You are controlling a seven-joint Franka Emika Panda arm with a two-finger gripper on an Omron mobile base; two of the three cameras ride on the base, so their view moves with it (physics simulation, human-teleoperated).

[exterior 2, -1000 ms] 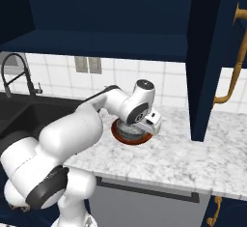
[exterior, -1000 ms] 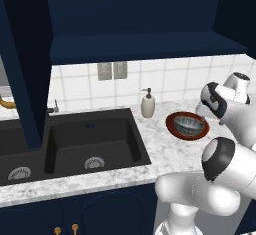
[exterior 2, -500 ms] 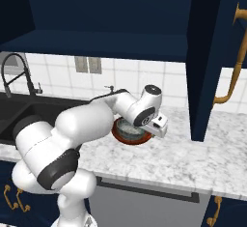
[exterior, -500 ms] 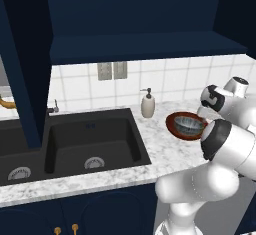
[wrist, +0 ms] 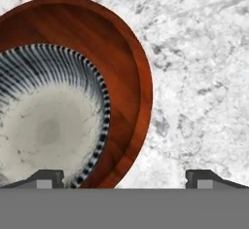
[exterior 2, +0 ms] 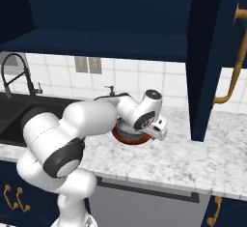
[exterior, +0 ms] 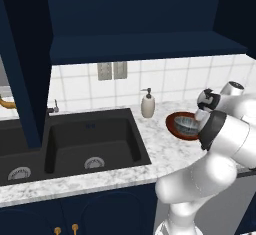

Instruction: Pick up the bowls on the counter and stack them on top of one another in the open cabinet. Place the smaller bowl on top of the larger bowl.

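Hovering low over the counter (wrist: 204, 52) with the gripper (wrist: 125, 177) straddling the 5 o'clock rim of the red-brown bowl (wrist: 124, 43); grey bowl (wrist: 48, 125) sitting inside it, off toward 9 o'clock from the fingertips. Standing wide apart, holding nothing, touching nothing as far as the hand view shows. Waiting up at 12 o'clock: the open cabinet (exterior 2: 96, 45), shelf bare.

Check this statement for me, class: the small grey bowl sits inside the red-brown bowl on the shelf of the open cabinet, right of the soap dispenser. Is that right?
One detail is wrong. The small grey bowl does sit inside the red-brown bowl, but both rest on the marbled counter, not on the cabinet shelf. The left base view shows this, with the pair right of the soap dispenser.
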